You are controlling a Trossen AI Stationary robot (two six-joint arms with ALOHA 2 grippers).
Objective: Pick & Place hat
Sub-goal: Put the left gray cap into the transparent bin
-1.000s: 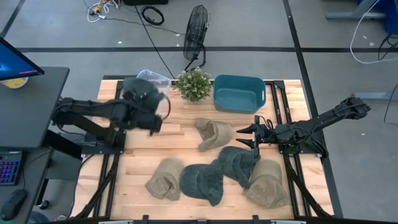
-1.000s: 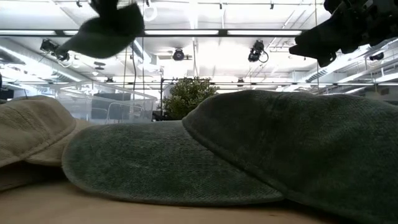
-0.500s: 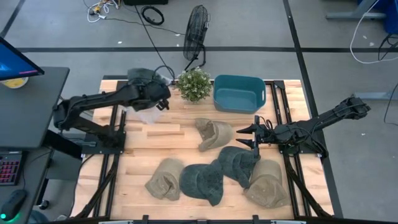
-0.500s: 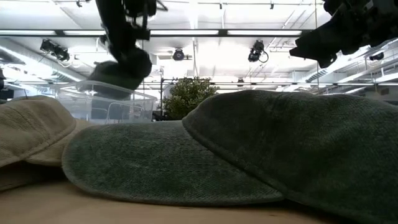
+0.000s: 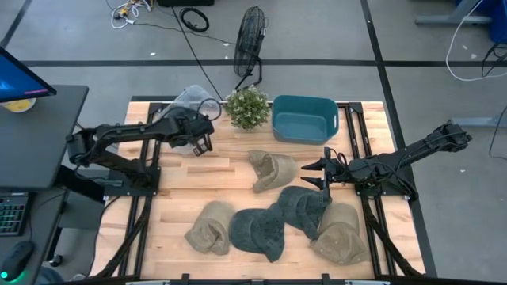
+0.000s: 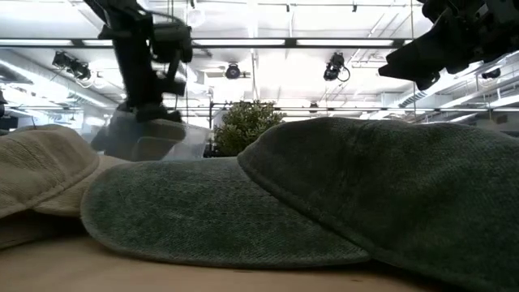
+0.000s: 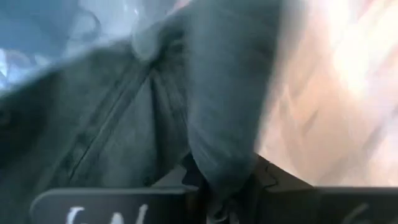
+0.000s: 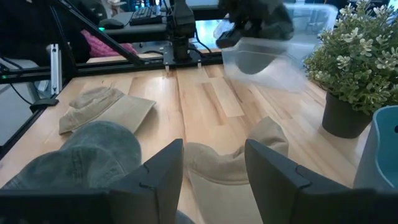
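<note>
My left gripper is shut on a dark grey hat at the clear plastic bin by the table's far left corner. The bin stands tilted, with the hat reaching into it. My right gripper hangs open above the table's right side, beside a tan hat lying on the wood. Two dark hats and two more tan hats lie near the near edge. My left gripper pinches a bunched fold of the dark hat between its two fingers, coming from above. The rest of the hat spreads out beyond the fingers into the clear bin. I cannot tell whether it rests on the bin's floor.
A teal tub and a potted plant stand at the far edge, right of the clear bin. A fan stands on the floor beyond the table. Bare wood lies between the left arm and the hats.
My left gripper carried the dark hat from above the table's left side toward the far edge, then down into the clear bin. It then drew back a little toward the near edge, and the bin has tipped. The right arm kept still.
</note>
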